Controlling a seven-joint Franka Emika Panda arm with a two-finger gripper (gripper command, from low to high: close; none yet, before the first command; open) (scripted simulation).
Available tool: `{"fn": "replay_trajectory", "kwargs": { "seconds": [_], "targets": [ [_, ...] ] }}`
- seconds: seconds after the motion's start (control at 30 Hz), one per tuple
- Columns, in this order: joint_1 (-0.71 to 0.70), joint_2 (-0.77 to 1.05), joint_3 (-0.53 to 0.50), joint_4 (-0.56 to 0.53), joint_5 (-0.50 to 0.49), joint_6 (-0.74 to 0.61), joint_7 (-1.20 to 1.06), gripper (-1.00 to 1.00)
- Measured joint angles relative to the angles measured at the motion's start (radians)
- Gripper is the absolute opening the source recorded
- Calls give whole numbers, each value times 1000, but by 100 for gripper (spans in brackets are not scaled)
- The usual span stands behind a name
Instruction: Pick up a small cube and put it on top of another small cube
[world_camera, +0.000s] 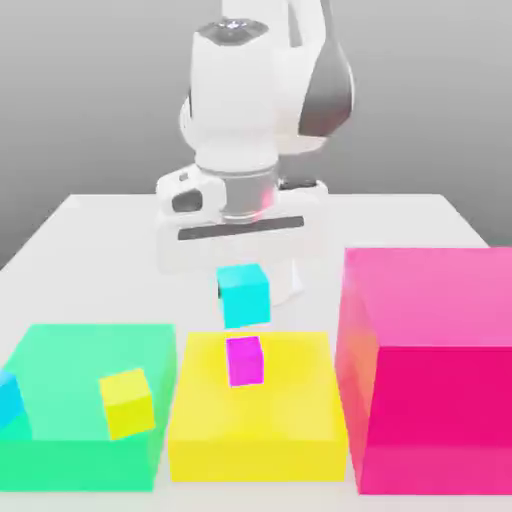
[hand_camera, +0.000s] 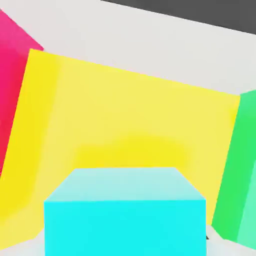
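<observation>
A pale table (world_camera: 385, 222) is spread beneath everything, and over its far part the white robot arm (world_camera: 235, 100) is seen reaching down. At the exterior view's right, a huge pink block (world_camera: 435, 415) is set, the tallest of the blocks. At the exterior view's left, a low green block (world_camera: 75, 465) is placed, and between the two a low yellow block (world_camera: 255, 458) is seated.

The claw (world_camera: 250, 290) is clamped on the cyan cube (world_camera: 243, 296), which is gripped by its sides (a white fingertip (hand_camera: 223, 247) can be seen beside it in the hand view). The cube is held up, slightly tilted in the exterior view, with a narrow gap seen there between it and the magenta cube (world_camera: 245, 361), which is rested on the yellow block.

On the green block a small yellow cube (world_camera: 127, 404) is perched, and a blue cube (world_camera: 8, 400) is partly cut off by the exterior view's left edge.
</observation>
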Motion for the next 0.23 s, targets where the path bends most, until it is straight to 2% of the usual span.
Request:
{"fn": "replay_trajectory", "kwargs": {
  "seconds": [0.1,0.13,0.23],
  "targets": [
    [-1,94,1,-27,0,121,0,-100],
    [-1,124,1,-34,0,159,0,100],
    [-1,124,1,-34,0,159,0,100]
  ]
}}
